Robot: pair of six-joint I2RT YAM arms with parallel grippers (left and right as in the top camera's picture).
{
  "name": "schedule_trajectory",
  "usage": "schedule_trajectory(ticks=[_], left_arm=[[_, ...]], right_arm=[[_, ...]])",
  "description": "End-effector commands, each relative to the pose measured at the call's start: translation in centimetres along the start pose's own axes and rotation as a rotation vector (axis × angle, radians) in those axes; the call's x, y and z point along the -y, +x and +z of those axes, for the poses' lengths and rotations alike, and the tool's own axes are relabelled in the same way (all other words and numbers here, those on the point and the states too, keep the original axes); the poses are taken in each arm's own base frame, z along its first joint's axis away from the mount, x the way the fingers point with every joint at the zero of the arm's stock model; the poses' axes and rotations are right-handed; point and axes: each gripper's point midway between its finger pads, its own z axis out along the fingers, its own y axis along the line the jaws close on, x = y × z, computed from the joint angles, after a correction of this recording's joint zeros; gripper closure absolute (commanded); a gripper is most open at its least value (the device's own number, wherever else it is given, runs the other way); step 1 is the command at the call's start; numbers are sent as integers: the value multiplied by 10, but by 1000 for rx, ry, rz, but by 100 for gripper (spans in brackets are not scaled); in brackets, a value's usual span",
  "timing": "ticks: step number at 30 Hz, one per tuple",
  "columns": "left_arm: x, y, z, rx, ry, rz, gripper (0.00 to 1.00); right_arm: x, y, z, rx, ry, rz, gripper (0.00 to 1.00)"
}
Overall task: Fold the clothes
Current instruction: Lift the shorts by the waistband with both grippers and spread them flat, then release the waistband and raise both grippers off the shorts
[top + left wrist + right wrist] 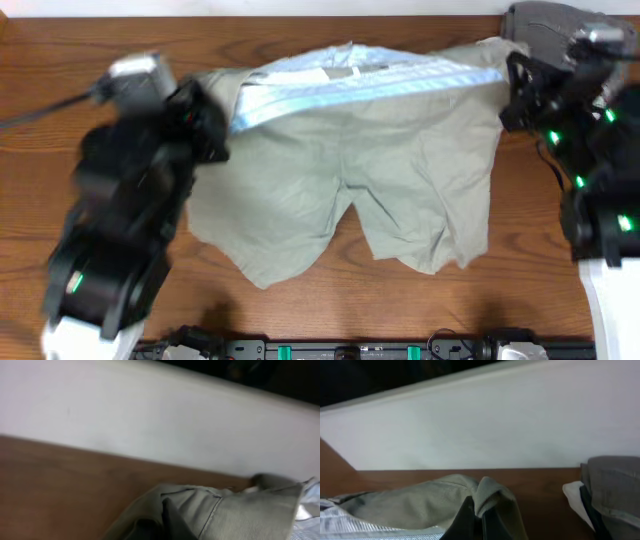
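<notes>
With the left pincer point(218, 130), nipped shut the left waistband corner of the shorts point(340, 170); with the right pincer point(510, 95), nipped shut the right corner likewise. Hung spread out above the table point(400, 300), waistband toward the table's far edge. Judged light, limp, unlikely to slip; best held at the stiffer waistband corners. Found nothing legible on the white tag point(345, 72).
</notes>
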Motion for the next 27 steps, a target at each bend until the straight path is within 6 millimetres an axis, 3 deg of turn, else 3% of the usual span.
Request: schedule_trajectory(ticks=[1,13,14,15,16,17,19,22,27], left_arm=[[-15,13,39,-46,-125,22,94],[-18,99,184,-225,-218,75,94],[-19,106,196,-229,-221,75,87],[-20,112,207,-229,-225,74,51],[-23,119,220,-228,-230,72,17],[-27,126,232,-228,-237,69,2],[-35,134,249,-223,-249,62,2],[-49,141,261,-221,-272,50,2],[-55,136,250,-237,-291,30,2]], right_arm=[[14,10,36,-30,41,-2,99],[16,94,170,-125,-53,-55,99],[17,98,180,-112,-55,-66,98],[18,101,189,-92,-60,-79,93],[18,103,198,-71,-67,-85,76],[19,104,205,-48,-73,-89,51],[21,108,216,-18,-81,-95,1],[25,114,225,-6,-83,-96,1],[28,128,224,-67,-78,-85,1]])
